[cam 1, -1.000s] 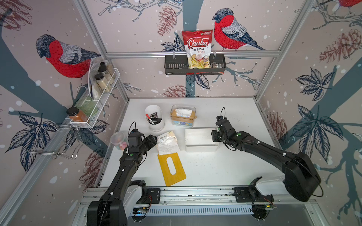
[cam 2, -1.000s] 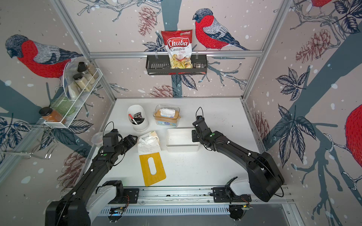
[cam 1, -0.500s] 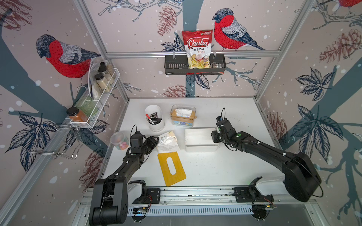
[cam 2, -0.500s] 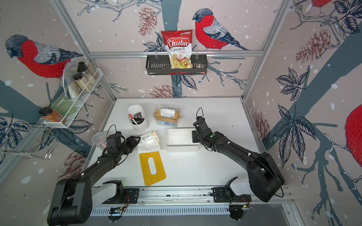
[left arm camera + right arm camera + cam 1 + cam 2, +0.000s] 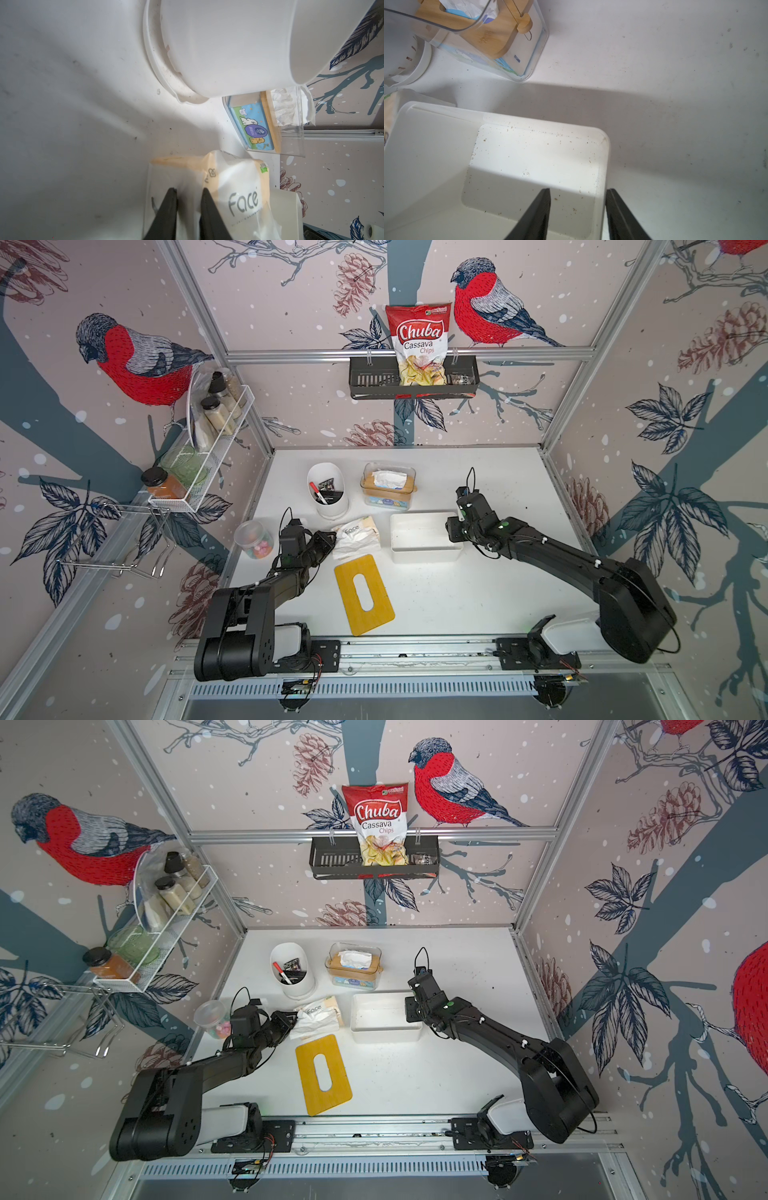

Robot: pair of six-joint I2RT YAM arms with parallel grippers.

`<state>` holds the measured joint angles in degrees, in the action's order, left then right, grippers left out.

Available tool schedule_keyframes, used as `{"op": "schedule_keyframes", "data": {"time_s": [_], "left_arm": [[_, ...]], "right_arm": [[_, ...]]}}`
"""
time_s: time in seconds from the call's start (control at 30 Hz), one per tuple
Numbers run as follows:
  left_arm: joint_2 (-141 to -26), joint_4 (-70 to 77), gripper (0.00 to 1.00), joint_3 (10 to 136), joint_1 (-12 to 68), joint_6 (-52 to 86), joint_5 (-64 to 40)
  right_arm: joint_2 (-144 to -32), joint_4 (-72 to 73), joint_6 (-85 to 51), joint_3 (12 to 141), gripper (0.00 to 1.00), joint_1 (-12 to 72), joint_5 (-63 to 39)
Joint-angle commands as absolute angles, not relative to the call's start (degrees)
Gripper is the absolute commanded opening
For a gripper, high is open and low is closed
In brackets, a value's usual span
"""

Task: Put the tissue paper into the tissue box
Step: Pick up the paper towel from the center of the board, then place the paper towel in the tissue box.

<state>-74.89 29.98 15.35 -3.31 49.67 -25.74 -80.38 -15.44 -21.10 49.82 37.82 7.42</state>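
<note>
The tissue paper, a soft pack printed "Face" (image 5: pixel 358 533) (image 5: pixel 318 1016) (image 5: pixel 234 187), lies on the white table left of the tissue box. My left gripper (image 5: pixel 330 537) (image 5: pixel 291 1020) (image 5: pixel 189 190) is closing on the pack's crinkled left end, with wrapper between the fingers. The tissue box (image 5: pixel 424 556) (image 5: pixel 384 1036) (image 5: pixel 508 122) is an open white tub with nothing inside. My right gripper (image 5: pixel 451 529) (image 5: pixel 409 1009) (image 5: pixel 578 190) stands open astride the box's right wall, one finger inside and one outside. The box's yellow slotted lid (image 5: pixel 363 593) (image 5: pixel 324 1073) lies flat in front.
Behind the pack stand a white cup of pens (image 5: pixel 328 493) and a clear tissue dispenser with a bamboo top (image 5: pixel 388 489). A small candy jar (image 5: pixel 253 539) sits by the left arm. A wire rack (image 5: pixel 199 456) hangs on the left wall.
My left gripper has dropped low to the pack's left end and its jaws are closing on the wrapper. The right arm and the box have not moved.
</note>
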Motion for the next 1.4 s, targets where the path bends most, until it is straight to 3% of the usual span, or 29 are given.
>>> {"op": "schedule_keyframes", "data": {"time_s": [0.0, 0.2, 0.9, 1.1, 1.37], "left_arm": [[-74.94, 32.56, 0.13, 15.07, -3.57, 49.74, -26.86], [-72.59, 31.73, 0.00, 15.53, -3.53, 49.92, -28.38], [-52.47, 19.06, 0.00, 25.28, -2.77, 56.76, -36.86], [-51.68, 21.90, 0.00, 26.76, 7.83, 63.38, -29.04], [-61.33, 31.55, 0.00, 29.82, 22.16, 66.71, -17.40]], "right_arm": [[-80.46, -14.85, -20.70, 50.44, 0.48, 37.87, 7.12], [-80.70, -15.80, -20.26, 51.78, 0.48, 37.87, 7.50], [-73.59, -15.69, -18.26, 52.56, 0.56, 27.16, 1.18], [-73.23, -15.63, -17.45, 53.27, 0.59, 24.08, 0.72], [-72.55, -16.22, -18.19, 52.59, 0.61, 20.42, -0.17]]}}
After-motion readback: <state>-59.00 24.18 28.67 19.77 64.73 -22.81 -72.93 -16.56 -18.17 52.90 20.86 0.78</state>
